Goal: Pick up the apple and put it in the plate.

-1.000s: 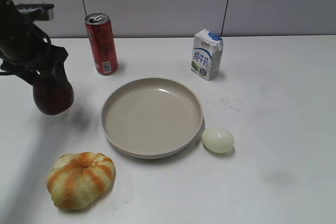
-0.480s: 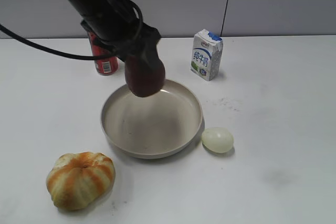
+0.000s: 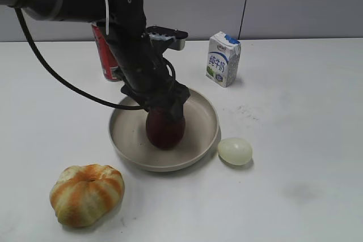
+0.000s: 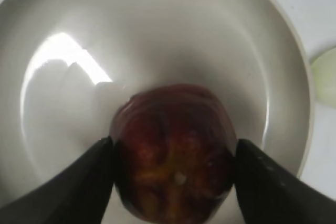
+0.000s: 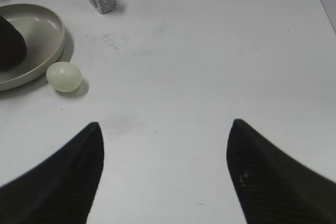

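The dark maroon apple (image 3: 165, 130) is inside the beige plate (image 3: 201, 111), at or just above its floor. My left gripper (image 3: 163, 109) is opening around the apple from above. In the left wrist view both fingers stand open at the sides of the apple (image 4: 173, 150) over the plate (image 4: 157, 35), with the left gripper (image 4: 173, 153) centred on it. My right gripper (image 5: 164, 129) is open and empty above bare table, right of the plate (image 5: 50, 51); the apple (image 5: 10, 45) shows at that view's left edge.
A red can (image 3: 109, 63) stands behind the plate, partly hidden by my left arm. A milk carton (image 3: 223, 59) stands at back right. A pale egg (image 3: 235, 151) lies beside the plate's right rim. A striped pumpkin-shaped bun (image 3: 87, 193) lies front left.
My left gripper carried the apple from the far left across to above the plate, then lowered it into the plate. The right arm stayed out of the exterior view.
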